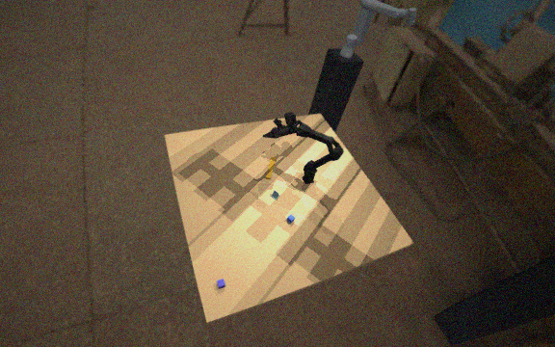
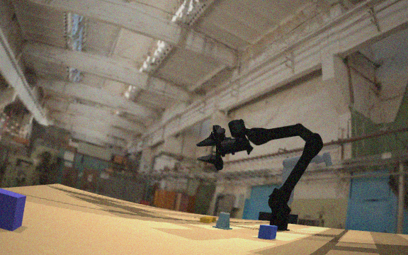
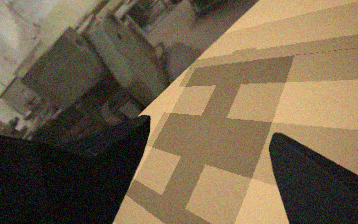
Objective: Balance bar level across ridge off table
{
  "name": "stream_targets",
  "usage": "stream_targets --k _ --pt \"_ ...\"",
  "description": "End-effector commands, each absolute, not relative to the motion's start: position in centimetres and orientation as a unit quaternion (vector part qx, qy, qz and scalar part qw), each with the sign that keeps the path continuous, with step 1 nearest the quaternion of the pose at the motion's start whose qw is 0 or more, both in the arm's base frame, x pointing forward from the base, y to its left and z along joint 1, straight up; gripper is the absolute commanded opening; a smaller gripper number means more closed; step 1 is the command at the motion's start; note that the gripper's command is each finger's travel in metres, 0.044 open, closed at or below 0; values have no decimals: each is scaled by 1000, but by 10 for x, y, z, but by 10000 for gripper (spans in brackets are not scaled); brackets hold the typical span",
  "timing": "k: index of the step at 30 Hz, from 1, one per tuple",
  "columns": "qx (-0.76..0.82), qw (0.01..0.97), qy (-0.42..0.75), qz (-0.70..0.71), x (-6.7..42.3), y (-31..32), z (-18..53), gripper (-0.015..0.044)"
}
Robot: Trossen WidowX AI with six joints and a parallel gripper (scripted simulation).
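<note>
Nearest block: a dark blue block [image 2: 3, 208] is sitting on the surface [image 2: 83, 230] closest to the exterior camera, well apart from everything the task needs.

Small blue block: a second blue block [image 2: 267, 231] is lying near the arm's base, between the camera and the ridge.

Ridge: the teal ridge [image 2: 223, 220] is standing on the surface just in front of the bar; in the top view it is showing as a small dark teal piece [image 1: 275, 195].

Bar: the yellow bar [image 1: 271, 168] is lying flat on the surface, just behind the ridge and not on it; only its end [image 2: 207, 219] is showing from the side.

Bar's axis: its long axis is running, in the top view, from lower left to upper right, one end pointing towards the ridge, the other away.

Jaws: the gripper [image 2: 207, 151] is hanging high above the surface, jaws standing apart and holding nothing; the wrist view is showing only patterned surface between the two fingers.

Risk, approach: the jaws are looking out over the surface's far edge, not at the bar, so a descent from here would probably be missing it.

Risk, grasp: gripping the bar off-centre would likely be leaving it tipping on the ridge, one end touching the surface.

Risk, ridge: coming in low could be knocking the small ridge aside.
</note>
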State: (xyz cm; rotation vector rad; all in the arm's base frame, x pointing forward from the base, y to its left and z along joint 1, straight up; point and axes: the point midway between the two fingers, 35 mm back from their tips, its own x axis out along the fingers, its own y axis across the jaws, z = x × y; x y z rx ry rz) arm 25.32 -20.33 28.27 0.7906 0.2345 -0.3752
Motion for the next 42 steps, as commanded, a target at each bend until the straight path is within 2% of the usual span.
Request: stream_targets --k 1,22,42 --pt "348 906 148 -188 256 -207 269 315" --pt "125 918 339 -163 254 -212 211 315" --pt "-92 854 511 -28 240 -205 162 315"
